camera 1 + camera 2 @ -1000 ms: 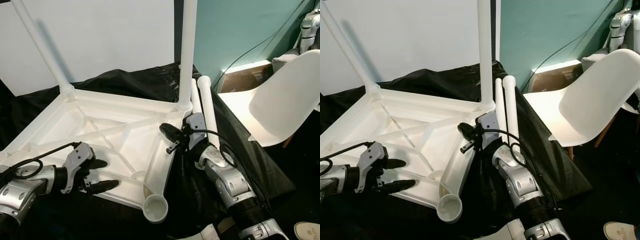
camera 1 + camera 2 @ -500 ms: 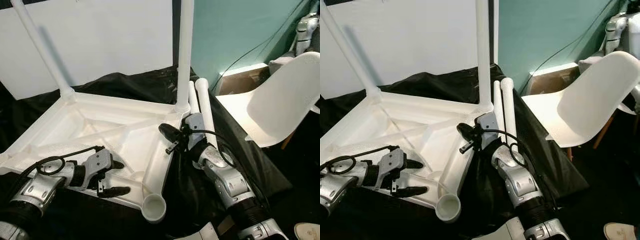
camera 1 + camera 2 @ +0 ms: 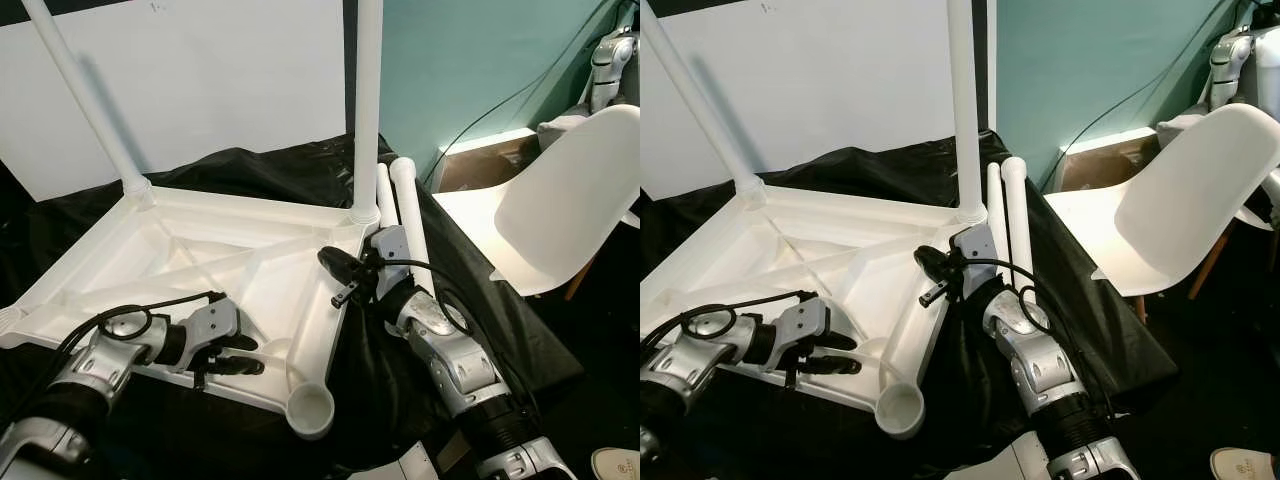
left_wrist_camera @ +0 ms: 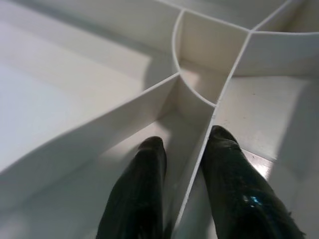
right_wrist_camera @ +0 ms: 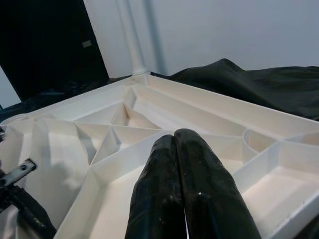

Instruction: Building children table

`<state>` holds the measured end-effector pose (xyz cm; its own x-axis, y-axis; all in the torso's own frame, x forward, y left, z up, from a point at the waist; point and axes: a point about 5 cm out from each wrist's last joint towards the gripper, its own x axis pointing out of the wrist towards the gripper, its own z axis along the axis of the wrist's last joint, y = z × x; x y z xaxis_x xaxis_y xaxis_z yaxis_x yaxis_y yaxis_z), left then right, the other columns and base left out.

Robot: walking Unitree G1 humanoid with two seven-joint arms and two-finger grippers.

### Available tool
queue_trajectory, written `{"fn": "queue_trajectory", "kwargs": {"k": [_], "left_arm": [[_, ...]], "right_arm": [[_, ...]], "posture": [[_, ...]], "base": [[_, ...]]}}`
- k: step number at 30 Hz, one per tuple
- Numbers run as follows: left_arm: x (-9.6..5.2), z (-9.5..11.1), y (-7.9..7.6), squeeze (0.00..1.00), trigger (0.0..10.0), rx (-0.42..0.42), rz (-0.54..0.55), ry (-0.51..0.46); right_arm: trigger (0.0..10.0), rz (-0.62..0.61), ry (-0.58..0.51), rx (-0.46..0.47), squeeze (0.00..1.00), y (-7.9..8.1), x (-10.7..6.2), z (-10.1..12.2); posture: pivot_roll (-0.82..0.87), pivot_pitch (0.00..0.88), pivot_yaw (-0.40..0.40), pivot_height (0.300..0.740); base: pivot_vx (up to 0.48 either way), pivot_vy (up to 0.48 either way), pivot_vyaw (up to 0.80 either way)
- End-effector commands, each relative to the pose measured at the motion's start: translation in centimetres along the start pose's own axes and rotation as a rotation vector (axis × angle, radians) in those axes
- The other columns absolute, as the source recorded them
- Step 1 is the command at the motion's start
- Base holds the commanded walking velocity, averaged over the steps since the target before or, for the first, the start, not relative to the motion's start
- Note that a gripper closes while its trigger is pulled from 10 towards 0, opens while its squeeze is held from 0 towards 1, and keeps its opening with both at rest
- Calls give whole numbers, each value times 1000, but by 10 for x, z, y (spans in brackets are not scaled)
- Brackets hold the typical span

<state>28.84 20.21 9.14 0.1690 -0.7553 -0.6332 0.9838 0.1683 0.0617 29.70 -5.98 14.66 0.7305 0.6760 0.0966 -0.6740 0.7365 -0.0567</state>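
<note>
nearest, at 6 o'clock in the left eye view: an empty round leg socket [image 3: 311,410] at the close corner of the upturned white children table [image 3: 150,245], flipped underside-up on a black cloth [image 3: 480,300] spread over a raised surface.

at 8 o'clock: left claw [image 3: 240,354] reaching in over the near edge, fingers [image 4: 139,189] parted and straddling a thin white rib [image 4: 199,164] on the underside, one finger on each side; in the left wrist view, a curved rib just ahead of the tips. not clamped on anything that can be made out.

at centre, toward 4 o'clock: right claw [image 3: 338,264] at the table's right edge, silver arm running down to the lower right with black cable [image 3: 440,290] looped over it. in the right wrist view, right claw's two fingers [image 5: 199,194] pressed together, closed on nothing, hovering over the ribbed tray.

just beyond the right arm, at 3 o'clock of the table: two loose white legs [image 3: 410,215] lying side by side on the cloth.

farther, at 12 o'clock: one fitted leg [image 3: 366,100] standing upright in the far right corner; at 10 o'clock, another fitted leg [image 3: 85,100] rising from the far left corner, tilted in view.

at 2 o'clock: white moulded chair [image 3: 560,205]; behind it a teal wall [image 3: 470,60]; white board [image 3: 200,70] behind the table.
</note>
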Motion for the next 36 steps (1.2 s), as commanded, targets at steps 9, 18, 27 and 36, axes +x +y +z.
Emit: {"fn": "queue_trajectory", "kwargs": {"k": [9,18,27,36], "left_arm": [[-7,-30,27,0,0,-173,472,109],[-9,-24,44,0,0,-319,674,-16],[-8,-11,47,0,0,-402,704,-233],[-7,-10,33,0,0,-532,643,-525]], "right_arm": [[10000,1,3,3,0,2,1,-1],[10000,-5,2,7,0,2,1,-1],[10000,-7,2,10,0,3,1,-2],[10000,2,4,15,0,4,2,-2]], "posture": [[-50,0,67,740],[-51,0,72,740],[-49,0,75,740],[-33,0,68,740]], "base": [[0,0,0],[0,0,0],[0,0,0],[0,0,0]]}}
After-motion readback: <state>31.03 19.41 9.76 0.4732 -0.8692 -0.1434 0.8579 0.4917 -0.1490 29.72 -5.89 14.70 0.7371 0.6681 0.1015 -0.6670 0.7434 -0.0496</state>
